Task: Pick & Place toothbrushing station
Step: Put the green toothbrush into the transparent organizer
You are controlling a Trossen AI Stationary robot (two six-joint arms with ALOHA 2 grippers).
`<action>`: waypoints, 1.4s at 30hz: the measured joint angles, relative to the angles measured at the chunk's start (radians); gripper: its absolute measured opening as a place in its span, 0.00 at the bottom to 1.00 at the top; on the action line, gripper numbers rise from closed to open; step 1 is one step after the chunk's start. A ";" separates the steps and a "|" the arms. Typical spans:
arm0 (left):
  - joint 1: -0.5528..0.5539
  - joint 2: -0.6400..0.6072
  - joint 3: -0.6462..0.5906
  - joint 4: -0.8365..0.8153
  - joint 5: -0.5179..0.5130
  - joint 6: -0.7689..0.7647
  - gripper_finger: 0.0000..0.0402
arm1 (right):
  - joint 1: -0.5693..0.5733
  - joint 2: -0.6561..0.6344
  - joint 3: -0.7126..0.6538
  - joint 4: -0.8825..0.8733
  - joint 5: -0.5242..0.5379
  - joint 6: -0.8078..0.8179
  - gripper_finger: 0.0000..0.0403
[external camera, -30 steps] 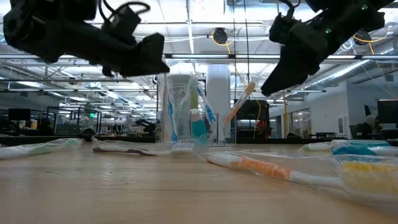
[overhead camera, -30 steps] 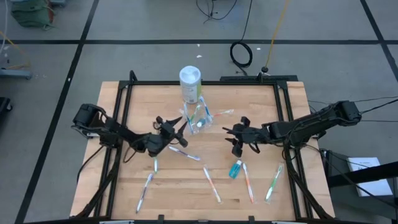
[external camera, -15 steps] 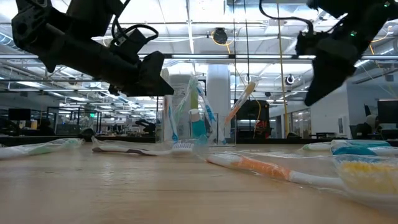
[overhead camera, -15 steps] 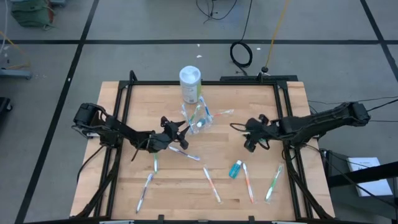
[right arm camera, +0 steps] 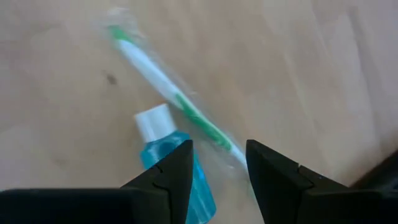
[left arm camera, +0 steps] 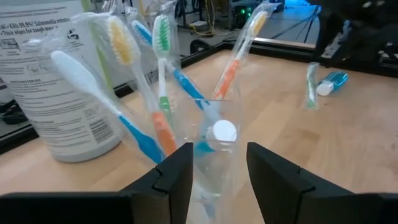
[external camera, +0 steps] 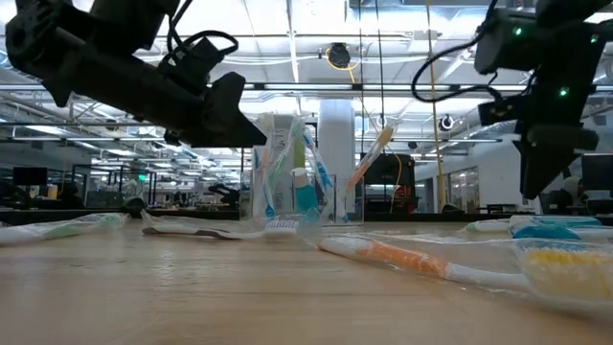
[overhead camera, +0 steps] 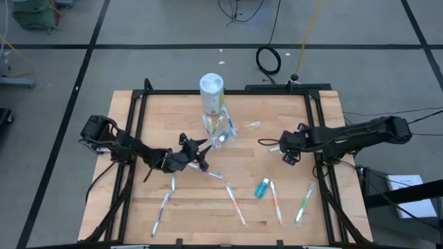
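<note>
Left gripper [overhead camera: 199,153] hangs released near the desk's middle, its fingers [left arm camera: 176,180] spread just short of the cup [overhead camera: 219,131], which stands toward the far edge beside the canister [overhead camera: 212,94] and holds several toothbrushes [left arm camera: 163,74] and a tube. Right gripper [overhead camera: 287,146] hovers released toward the right edge, above a teal tube [right arm camera: 171,168] and a green-handled toothbrush [right arm camera: 177,102]. More brushes [overhead camera: 235,205] lie along the near edge.

The canister [overhead camera: 212,93] stands a little way behind the cup [overhead camera: 220,131]; bare table [overhead camera: 277,114] lies beside it.
</note>
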 joint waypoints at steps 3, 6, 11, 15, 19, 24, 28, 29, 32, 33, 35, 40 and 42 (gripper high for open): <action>-0.012 -0.012 0.000 0.003 -0.001 0.000 0.38 | -0.031 0.047 0.000 -0.023 0.040 0.037 0.35; -0.026 -0.033 0.000 0.003 -0.001 0.003 0.38 | -0.065 0.098 0.000 -0.031 0.035 0.037 0.35; -0.044 -0.081 0.000 0.005 -0.001 0.035 0.38 | -0.109 0.189 0.000 -0.028 -0.008 0.008 0.35; -0.056 -0.119 0.000 0.005 -0.001 0.081 0.38 | -0.140 0.259 0.000 -0.020 -0.042 -0.015 0.35; -0.057 -0.145 0.000 0.001 -0.001 0.115 0.38 | -0.153 0.323 0.004 0.000 -0.054 -0.025 0.34; -0.057 -0.148 0.000 0.003 -0.001 0.158 0.38 | -0.156 0.372 0.005 0.022 -0.082 -0.047 0.27; -0.057 -0.148 0.000 -0.001 -0.001 0.179 0.38 | -0.156 0.383 0.004 0.029 -0.085 -0.047 0.14; -0.057 -0.148 0.000 0.000 -0.001 0.185 0.38 | -0.155 0.383 0.004 0.031 -0.086 -0.047 0.10; -0.056 -0.148 0.000 0.000 -0.001 0.207 0.38 | -0.153 0.366 0.005 0.032 -0.077 -0.040 0.02; -0.056 -0.148 0.000 0.000 -0.001 0.210 0.38 | -0.149 0.358 0.008 0.033 -0.073 -0.039 0.02; -0.055 -0.148 0.000 0.000 -0.001 0.211 0.38 | -0.136 0.337 0.014 0.031 -0.050 -0.038 0.02; -0.054 -0.148 0.000 0.001 -0.002 0.211 0.38 | -0.092 0.286 0.068 0.017 0.100 -0.020 0.00; -0.054 -0.148 0.000 0.004 -0.002 0.210 0.38 | -0.074 0.278 0.088 0.005 0.123 -0.026 0.00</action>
